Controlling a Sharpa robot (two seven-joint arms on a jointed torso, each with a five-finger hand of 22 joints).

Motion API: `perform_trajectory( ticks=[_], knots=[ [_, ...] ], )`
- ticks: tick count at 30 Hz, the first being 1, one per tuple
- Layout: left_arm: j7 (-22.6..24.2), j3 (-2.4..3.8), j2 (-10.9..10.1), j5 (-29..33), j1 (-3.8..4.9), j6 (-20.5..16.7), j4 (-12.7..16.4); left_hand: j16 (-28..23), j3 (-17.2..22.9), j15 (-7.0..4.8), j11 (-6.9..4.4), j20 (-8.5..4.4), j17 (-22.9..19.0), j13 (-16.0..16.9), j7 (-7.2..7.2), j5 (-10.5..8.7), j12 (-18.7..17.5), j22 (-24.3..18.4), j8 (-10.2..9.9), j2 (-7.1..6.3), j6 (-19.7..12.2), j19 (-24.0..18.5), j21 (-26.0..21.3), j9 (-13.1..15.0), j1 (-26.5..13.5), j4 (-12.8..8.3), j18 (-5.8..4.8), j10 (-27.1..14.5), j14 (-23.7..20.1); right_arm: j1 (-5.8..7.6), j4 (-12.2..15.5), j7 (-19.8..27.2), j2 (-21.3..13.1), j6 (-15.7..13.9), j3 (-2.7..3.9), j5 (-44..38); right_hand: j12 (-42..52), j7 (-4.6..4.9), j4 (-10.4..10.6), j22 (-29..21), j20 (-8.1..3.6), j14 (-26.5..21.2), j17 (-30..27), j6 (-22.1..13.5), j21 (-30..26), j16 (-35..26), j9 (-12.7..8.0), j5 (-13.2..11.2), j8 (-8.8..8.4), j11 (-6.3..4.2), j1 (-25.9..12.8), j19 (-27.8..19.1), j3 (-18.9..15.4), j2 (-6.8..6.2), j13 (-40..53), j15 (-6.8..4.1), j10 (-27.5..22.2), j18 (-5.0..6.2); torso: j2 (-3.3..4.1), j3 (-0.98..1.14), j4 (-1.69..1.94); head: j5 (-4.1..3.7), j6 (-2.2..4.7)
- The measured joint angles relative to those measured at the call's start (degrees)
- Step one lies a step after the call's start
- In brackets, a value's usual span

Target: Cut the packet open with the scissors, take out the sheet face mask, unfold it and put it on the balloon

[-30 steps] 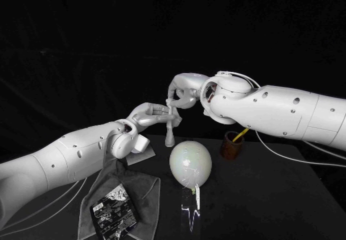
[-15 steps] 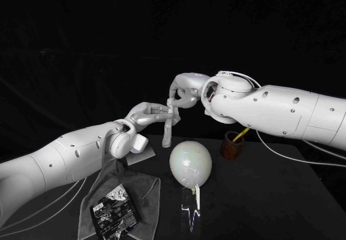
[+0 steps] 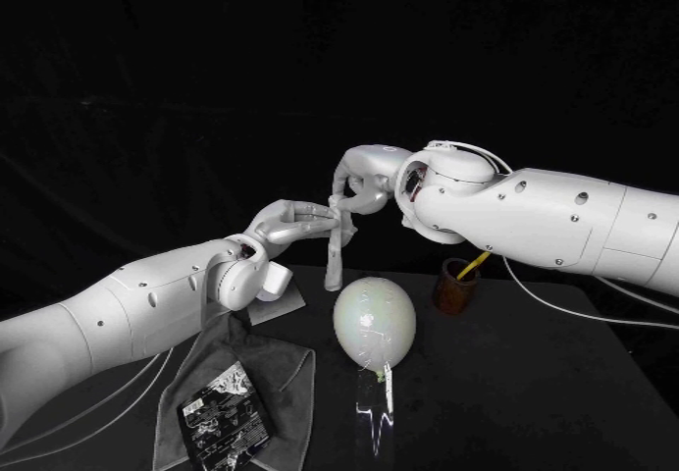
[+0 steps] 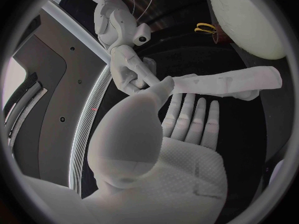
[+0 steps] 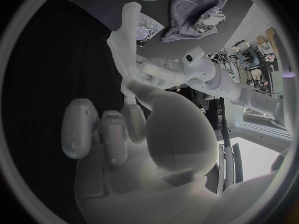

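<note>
The sheet mask (image 3: 334, 257), still folded into a narrow pale strip, hangs above the table's back. Only my right hand (image 3: 358, 186) pinches its top end, my left hand part open beside it, fingertips close together. In the left wrist view the mask (image 4: 227, 82) stretches out from the left thumb, where the right hand (image 4: 123, 64) meets it. The right wrist view has the mask (image 5: 122, 41) hanging from the right hand's fingers beside the left hand (image 5: 167, 72). The pale balloon (image 3: 374, 318) lies just below the mask. The opened dark packet (image 3: 221, 408) rests on a grey cloth (image 3: 269, 368).
A brown cup (image 3: 453, 287) behind the balloon on its right holds the yellow-handled scissors (image 3: 474, 261). A shiny strip (image 3: 372, 407) runs from the balloon's knot towards the front edge. The grey cloth covers the table's front left.
</note>
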Motion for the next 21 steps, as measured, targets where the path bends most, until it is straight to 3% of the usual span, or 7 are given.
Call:
perform_trajectory(
  ticks=[8, 21],
  knots=[
    [0.4, 0.01, 0.2, 1.5, 0.0, -0.6, -0.1, -0.2, 1.2, 0.09, 0.0, 0.0, 0.0, 0.0, -0.89, 0.01, 0.0, -0.2, 0.4, 0.6, 2.0, 0.0, -0.4, 0.0, -0.6, 0.2, 0.0, 0.0, -0.1, -0.01, -0.2, 0.0, 0.1, 0.2, -0.06, 0.1, 0.0, 0.04, 0.0, 0.0, 0.0, 0.0, 0.0, -0.1, 0.0, -0.1, 0.0, 0.0, -0.1, 0.01, 0.1, 0.0, 0.0, 0.07, 0.0, 0.0, 0.0, 0.0, -0.01, 0.0, -0.01, 0.01, 0.04],
    [1.5, 0.02, 0.4, 4.4, 0.01, -1.9, -0.5, -0.2, 2.5, -0.13, -0.01, 0.0, 0.2, 0.0, -0.89, 0.01, 0.0, -0.4, 0.6, 1.32, 3.2, 0.0, -0.7, 0.1, -0.9, 0.2, 0.0, 0.0, 0.8, -0.04, -0.6, 0.0, 0.3, 0.4, -0.19, 0.2, 0.0, -0.14, 0.0, 0.0, 0.0, 0.0, 0.0, -0.1, 0.0, 0.0, 0.0, -0.1, 0.0, 0.01, 0.1, 0.0, 0.0, 0.07, 0.0, 0.0, 0.0, 0.0, -0.01, 0.0, -0.01, 0.03, 0.07]
  ],
)
